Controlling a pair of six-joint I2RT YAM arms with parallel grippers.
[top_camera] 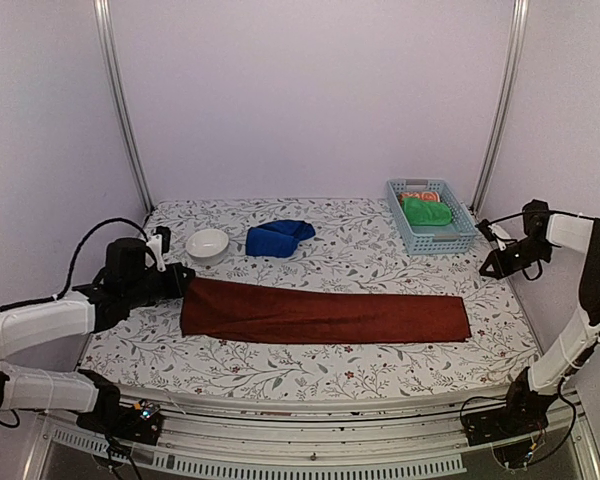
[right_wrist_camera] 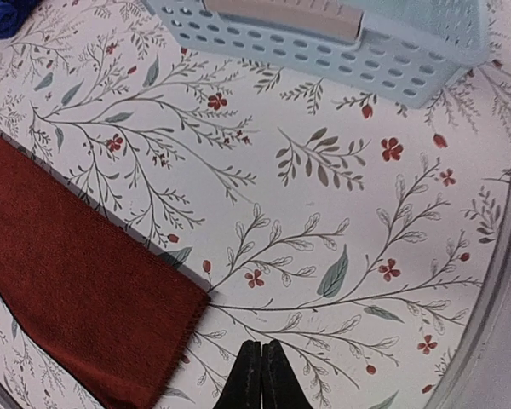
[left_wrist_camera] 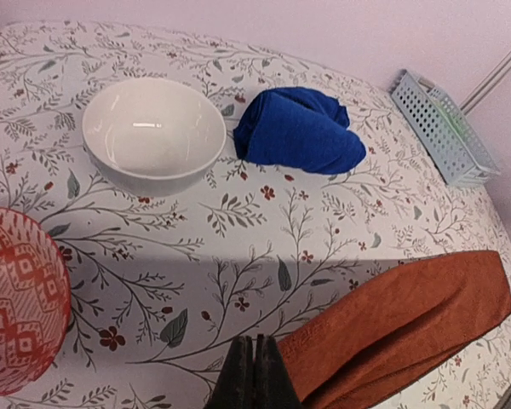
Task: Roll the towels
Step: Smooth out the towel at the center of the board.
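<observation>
Left arm: stretched low, reaching inward.
Left end effector: fingers pressed together.
Right arm: folded, wrist raised.
Right end effector: fingers pressed together.

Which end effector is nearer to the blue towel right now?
Left. The left end effector sits at the red towel's left end, a short way from the blue towel. The right end effector is by the table's right edge, past the basket.

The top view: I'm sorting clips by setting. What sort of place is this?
Probably a robot test booth, not a home: plain walls with metal posts, two arms bolted to a floral-covered table, and a red towel staged on it.
</observation>
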